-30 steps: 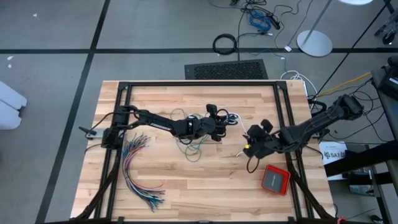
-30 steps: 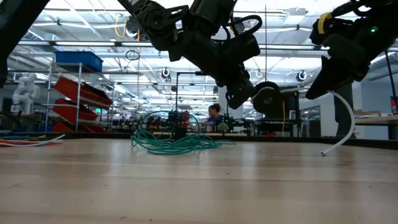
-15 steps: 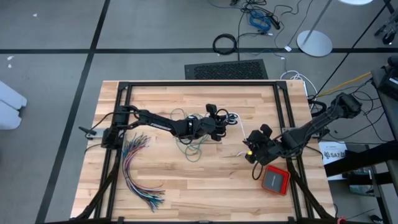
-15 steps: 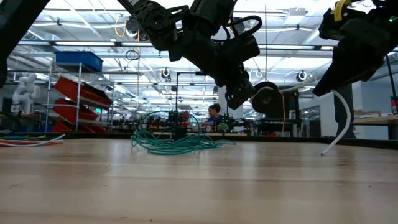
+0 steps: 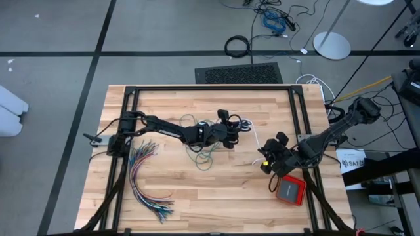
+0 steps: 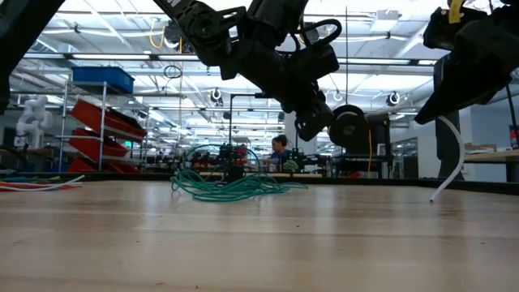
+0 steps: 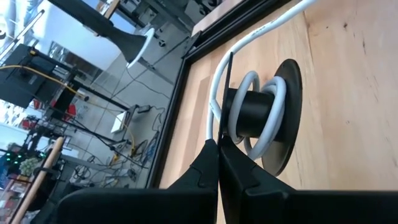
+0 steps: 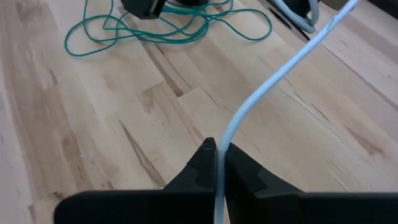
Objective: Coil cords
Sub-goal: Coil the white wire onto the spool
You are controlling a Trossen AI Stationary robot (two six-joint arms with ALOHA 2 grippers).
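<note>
Wood table (image 5: 197, 196) filled the lower middle of the overhead shot, black frame rails around it. My left arm ran from the 9 o'clock edge in toward table centre; my right arm came in from the 3 o'clock edge. Fanned bundle of coloured wires (image 5: 146, 183) lay at about 8 o'clock, well apart from everything else. Teal-green cord (image 5: 202, 152) sat in a loose tangle near centre, just beside my left pincer (image 5: 231, 133) on its 7 o'clock side; it also showed as a low heap on the wood in the low view (image 6: 231, 186). Red-orange box (image 5: 289, 190) sat at about 4 o'clock, just beside my right pincer (image 5: 268, 157). My left pincer was clenched, fingers pressed together, tips (image 7: 219, 144) right at a black spool (image 7: 264, 115) with the white cord (image 7: 231, 93) wrapped round its hub; could not tell if the cord was pinched. My right pincer was clenched on that white cord (image 8: 280, 78), fingers (image 8: 202, 158) squeezed either side of it, raised off the table at about 4 o'clock from centre. In the low view the white cord (image 6: 454, 162) hung from it, curving down to the wood.
</note>
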